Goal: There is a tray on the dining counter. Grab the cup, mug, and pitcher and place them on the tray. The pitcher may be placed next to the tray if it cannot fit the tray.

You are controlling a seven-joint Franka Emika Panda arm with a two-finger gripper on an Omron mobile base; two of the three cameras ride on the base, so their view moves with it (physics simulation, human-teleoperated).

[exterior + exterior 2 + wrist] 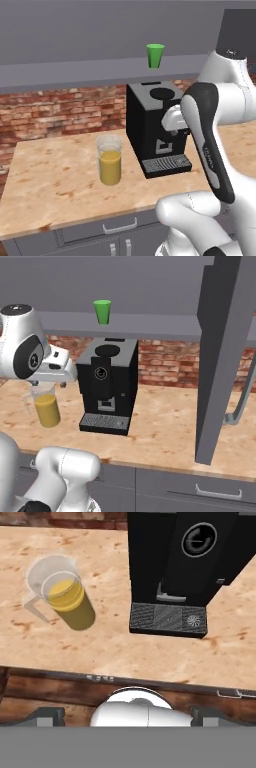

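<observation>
I'm parked in front of the wood-topped tabletop (60,170) by the brick wall, and nothing has been picked up yet — this looks like the very start of the job. The pitcher (109,160) stands upright on that tabletop, about half full of orange-yellow liquid, just to the left of the black coffee machine (156,127) but not touching it. In the hand view its thin clear handle sticks out toward the tabletop's left end. The green cup (155,55) sits upright on the grey shelf (75,70) above the machine.

The arm is folded up high over the front edge of the tabletop. I can make out the dark tips of the hand (128,718) at the bottom of its own camera, spread wide with nothing between them, so I read it as open and empty.

My guess is the pitcher goes first, being nearest. That calls for swinging left and down, then closing around the glass body below the rim. It must stay level, or the liquid spills.
</observation>
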